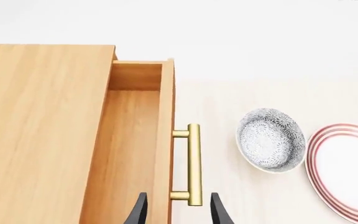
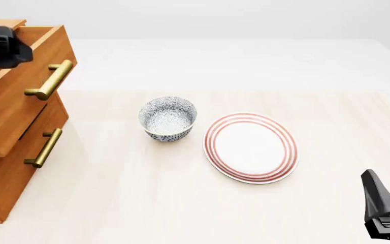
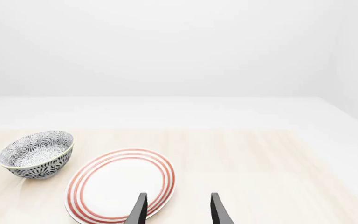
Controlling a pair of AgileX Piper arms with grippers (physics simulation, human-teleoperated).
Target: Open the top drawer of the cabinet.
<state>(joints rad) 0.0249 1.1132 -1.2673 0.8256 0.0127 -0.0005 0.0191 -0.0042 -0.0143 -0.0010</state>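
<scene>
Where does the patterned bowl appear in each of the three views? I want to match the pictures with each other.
Left wrist view: the patterned bowl lies between the top drawer's brass handle and the red-ringed plate.
Front view: the bowl is left of centre, right of the cabinet, beside the plate.
Right wrist view: the bowl is at the left edge, next to the plate.
Shared landmark: the red-ringed plate, always beside the bowl.

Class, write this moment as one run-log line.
top drawer: pulled out | left tool: open, clear of the handle | right tool: open, idle near plate | bowl: untouched
</scene>
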